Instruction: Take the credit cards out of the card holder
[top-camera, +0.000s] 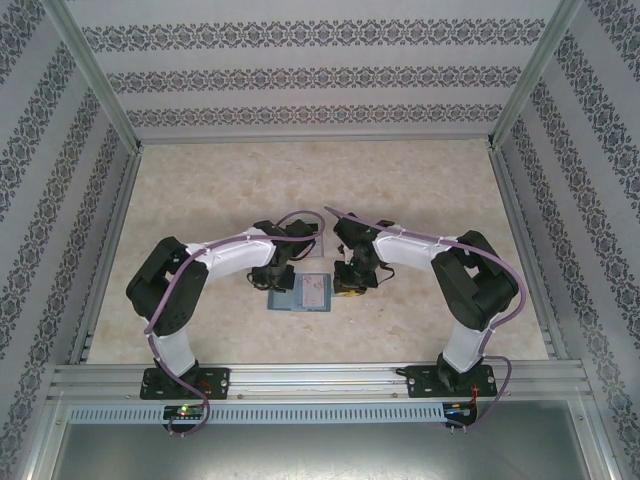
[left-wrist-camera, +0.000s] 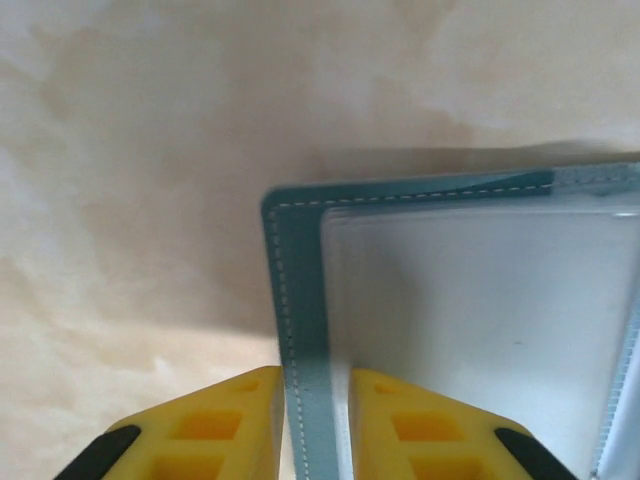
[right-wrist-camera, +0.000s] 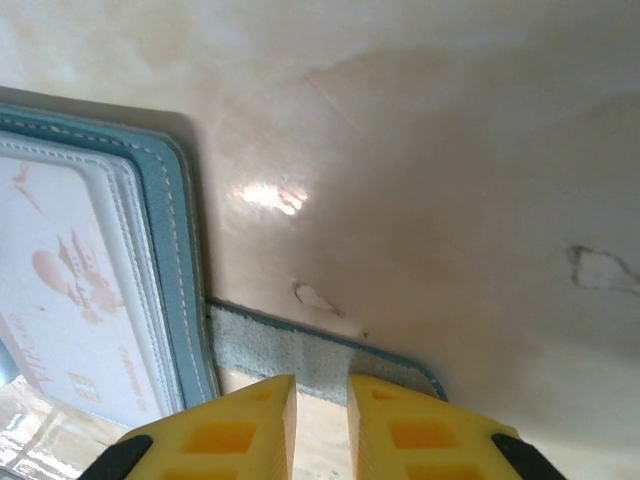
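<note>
The teal-blue card holder (top-camera: 300, 293) lies open and flat on the table between my two arms. A pale credit card (right-wrist-camera: 70, 290) with faint reddish marks sits in its right panel. In the left wrist view its stitched teal border (left-wrist-camera: 300, 290) frames a clear pocket window (left-wrist-camera: 470, 330). My left gripper (left-wrist-camera: 315, 400) stands narrowly open, its tips straddling that border at the holder's left edge (top-camera: 272, 282). My right gripper (right-wrist-camera: 320, 400) is also narrowly open, fingertips just over the short fuzzy strap tab (right-wrist-camera: 300, 350) on the holder's right edge (top-camera: 345, 285).
The holder rests on a pale marbled tabletop (top-camera: 420, 200). Patterned walls and aluminium rails (top-camera: 515, 230) enclose the table on three sides. A flat pale object lies just behind the holder, with bare table to both sides.
</note>
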